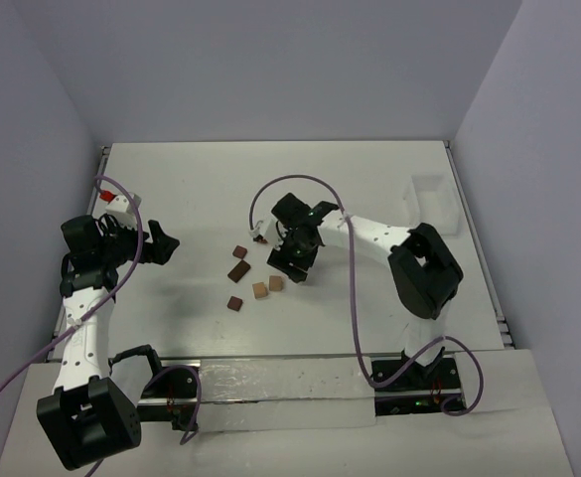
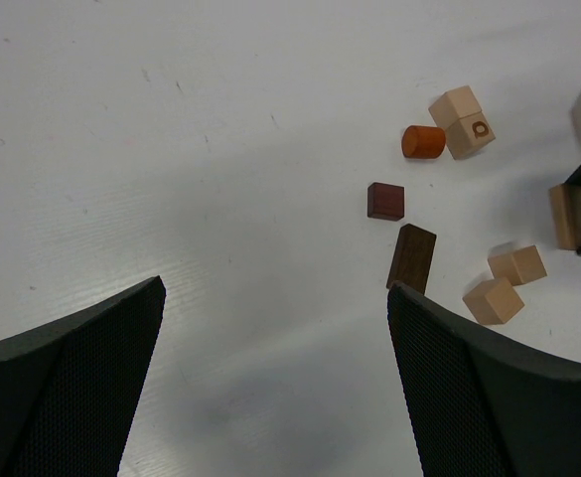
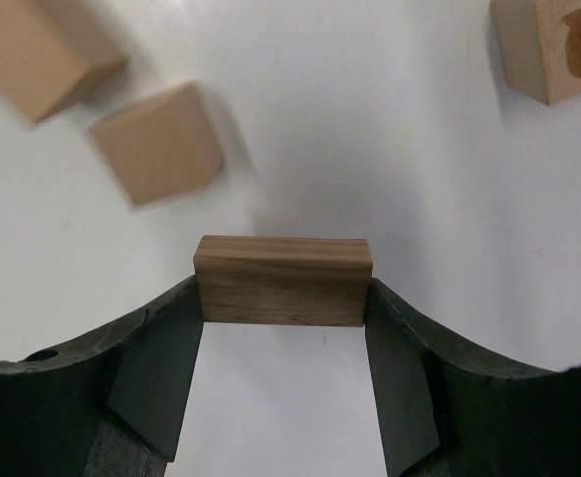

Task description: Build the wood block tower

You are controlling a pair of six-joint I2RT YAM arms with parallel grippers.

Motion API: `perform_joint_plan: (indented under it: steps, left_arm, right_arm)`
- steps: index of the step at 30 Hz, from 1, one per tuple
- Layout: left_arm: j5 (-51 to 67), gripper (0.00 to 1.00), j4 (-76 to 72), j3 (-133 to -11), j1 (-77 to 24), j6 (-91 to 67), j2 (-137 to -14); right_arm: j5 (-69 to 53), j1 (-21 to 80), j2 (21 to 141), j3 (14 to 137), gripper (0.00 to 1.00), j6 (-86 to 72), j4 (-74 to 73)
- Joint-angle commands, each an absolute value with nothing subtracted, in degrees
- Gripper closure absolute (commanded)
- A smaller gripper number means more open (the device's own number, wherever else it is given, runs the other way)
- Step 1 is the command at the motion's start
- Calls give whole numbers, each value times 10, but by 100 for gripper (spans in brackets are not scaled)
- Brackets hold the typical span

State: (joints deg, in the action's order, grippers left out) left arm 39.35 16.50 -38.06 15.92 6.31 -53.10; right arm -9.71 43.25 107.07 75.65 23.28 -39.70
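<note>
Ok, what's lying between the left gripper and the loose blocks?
Nothing: the top view shows only bare table between the open left gripper and the nearest dark blocks; the left wrist view shows the same white surface.

top external: high above and behind my arm bases, looking down, far from the wood blocks (image 1: 253, 278); whole table (image 1: 369, 179) framed.
left wrist: oblique, facing the wood blocks from the left arm's side, mid-range.
right wrist: straight down over the wood blocks, very close; brown block (image 3: 282, 280) centred.
shared: I get the wood blocks in all three; both wrists catch the brown block (image 2: 566, 216).
</note>
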Motion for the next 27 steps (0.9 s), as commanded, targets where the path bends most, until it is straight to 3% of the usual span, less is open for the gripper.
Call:
perform_joint_plan:
  steps: [1,6,12,19,27]
  left_arm:
    - [419,1,152,-387,164,75,-528]
    - [438,1,159,-388,164,84,-527]
    - [431,1,158,-387,164,84,-523]
    - [438,1,173,-396,164,95,-542]
    - [439,1,170,-392,164,91,-542]
  right_arm:
    - [-140,410,995,835,60,386,-513]
    - [-180,362,1076,998,62,547,-649]
    - [-196,342,1183,1186,66,613,-694]
    - [-197,344,1249,1227,72,641,-679]
    - [-197,346,1287,1233,71,616,-658]
